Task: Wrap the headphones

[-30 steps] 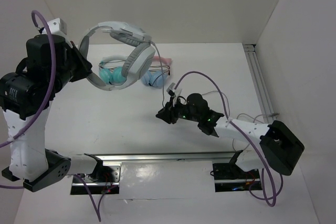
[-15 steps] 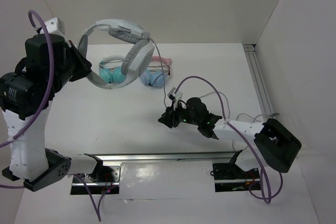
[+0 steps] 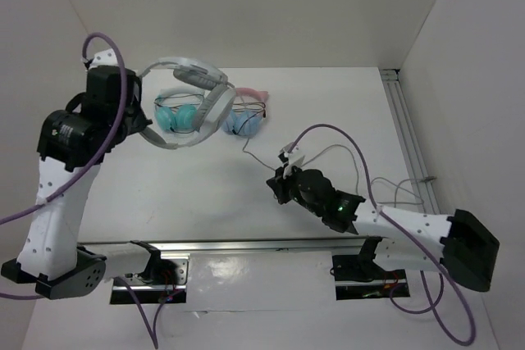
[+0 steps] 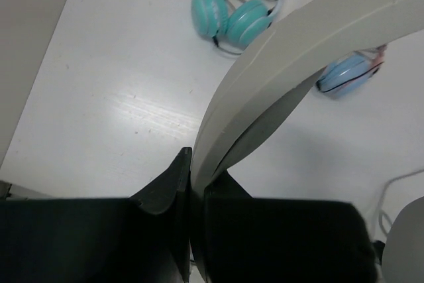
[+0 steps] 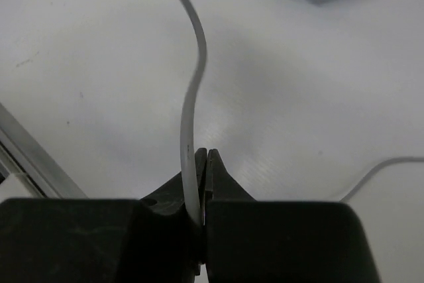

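The wrapping itself looks barely begun. The large light-grey over-ear headphones with the wide band (image 3: 187, 66) are held up off the white table (image 3: 197, 190), and their long thin grey cable (image 5: 197, 57) runs loose from them down to the other arm. No turn of cable shows around the band or cups, so by my reading the two grasps are set and all the winding is left to do.

The left gripper (image 4: 197, 175) is closed tight on the wide band, which rises from between its fingers and arches away over the table. Beyond it, down on the table, lie a smaller teal pair with a white band (image 4: 232, 14) and a smaller blue pair with a pink band (image 4: 348, 74).

The right gripper (image 5: 202, 164) has its fingers pinched together on the cable, which leaves them forward and bends away toward the headphones. The blue pair lies ahead of it, well apart.
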Tool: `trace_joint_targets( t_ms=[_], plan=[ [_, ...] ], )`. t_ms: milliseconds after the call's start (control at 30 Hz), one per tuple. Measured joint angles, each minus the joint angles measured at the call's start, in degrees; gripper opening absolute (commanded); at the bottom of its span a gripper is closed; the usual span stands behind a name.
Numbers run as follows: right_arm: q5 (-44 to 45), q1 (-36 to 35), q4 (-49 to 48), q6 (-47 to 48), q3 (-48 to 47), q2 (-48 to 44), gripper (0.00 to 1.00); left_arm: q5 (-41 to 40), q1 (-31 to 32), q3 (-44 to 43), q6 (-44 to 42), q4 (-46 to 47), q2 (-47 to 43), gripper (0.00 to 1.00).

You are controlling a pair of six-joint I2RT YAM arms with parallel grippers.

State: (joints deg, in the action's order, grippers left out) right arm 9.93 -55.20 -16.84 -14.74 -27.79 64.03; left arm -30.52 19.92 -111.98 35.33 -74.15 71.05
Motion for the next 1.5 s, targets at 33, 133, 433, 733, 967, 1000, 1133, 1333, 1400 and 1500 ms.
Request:
trace_joint_targets(
  t_ms=[33, 133, 433, 733, 967, 1000, 1133, 1333, 1400, 1500],
  plan=[
    [4.2, -1.9, 3.6, -0.4, -1.1, -2.6, 0.00, -0.4, 0.0, 3.8, -0.7, 1.4, -0.6, 0.00],
    [14.5, -6.5, 12.3, -1.2, -7.0, -7.0, 0.00, -1.8, -0.2, 12.1, -2.3, 4.0, -1.5, 0.00],
    [43.5, -21.0, 42.5, -6.7, -31.0, -3.5, 0.00, -13.6, 5.1, 29.8, -5.5, 12.7, -5.8, 0.00],
    [52.7, -32.8, 59.0, -7.5, -49.2, 6.1, 0.00, -22.6, 15.4, 34.2, -6.9, 17.6, -3.3, 0.00],
    [56.3, -39.6, 68.8, -7.9, -54.1, 9.5, 0.00, -25.8, 22.8, 39.2, -6.9, 19.5, 0.9, 0.00],
    [56.7, -39.6, 69.2, -7.6, -54.5, 9.3, 0.00, -25.5, 23.4, 40.4, -7.4, 20.5, 0.8, 0.00],
    [57.8, -39.4, 69.2, -4.7, -55.7, 7.1, 0.00, -21.4, 24.4, 45.0, -10.7, 24.2, -0.8, 0.00],
    [58.1, -39.4, 62.1, 7.3, -54.9, 1.8, 0.00, -14.9, 30.6, 48.3, -17.0, 29.4, -6.0, 0.00],
    [57.2, -39.4, 58.3, 11.5, -54.5, 0.4, 0.00, -13.7, 33.0, 48.2, -17.7, 30.5, -5.7, 0.00],
    [54.3, -39.4, 53.5, 17.5, -54.2, -0.7, 0.00, -11.9, 34.6, 48.2, -18.9, 31.5, -3.1, 0.00]
  ],
)
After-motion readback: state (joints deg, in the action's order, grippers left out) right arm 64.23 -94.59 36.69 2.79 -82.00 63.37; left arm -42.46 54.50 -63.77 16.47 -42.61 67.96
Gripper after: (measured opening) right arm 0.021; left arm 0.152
